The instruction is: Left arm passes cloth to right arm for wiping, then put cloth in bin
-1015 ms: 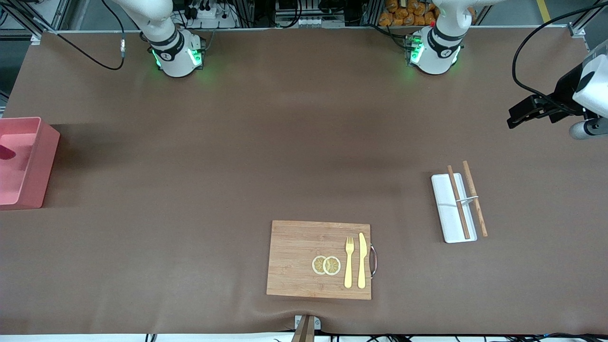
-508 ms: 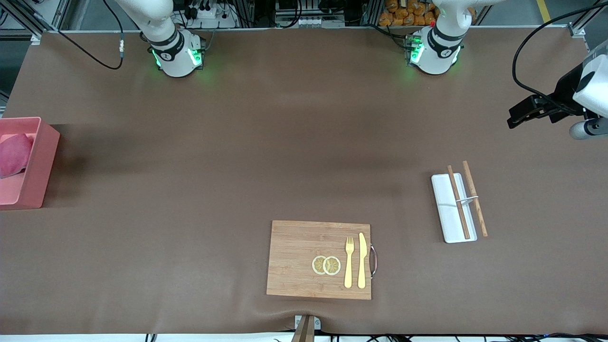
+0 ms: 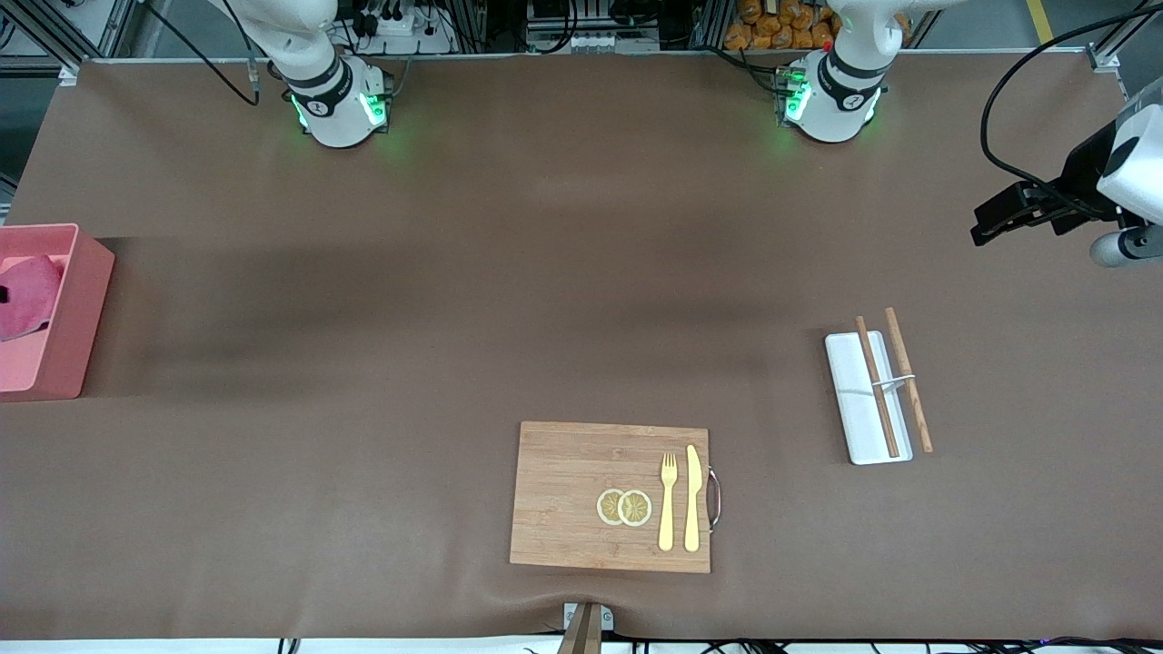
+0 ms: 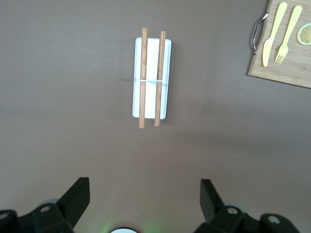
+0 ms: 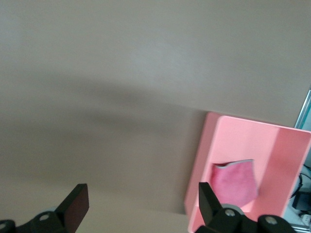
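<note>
The magenta-red cloth (image 3: 29,295) lies crumpled inside the pink bin (image 3: 77,318) at the right arm's end of the table. The right wrist view shows the cloth (image 5: 234,184) in the bin (image 5: 201,160) too. My right gripper (image 5: 143,200) is open and empty, up over the bare table beside the bin, and it is out of the front view. My left gripper (image 3: 990,222) is open and empty, and it waits in the air over the left arm's end of the table. It also shows in the left wrist view (image 4: 145,194).
A white tray (image 3: 863,427) with two wooden chopsticks (image 3: 878,386) lies toward the left arm's end and also shows in the left wrist view (image 4: 151,102). A wooden cutting board (image 3: 563,490) with lemon slices, a yellow fork and a knife lies near the front edge.
The cloth, only a dark sliver at the picture's edge earlier, now lies inside the bin. The right arm's upper part has shifted. The left arm has not moved.
</note>
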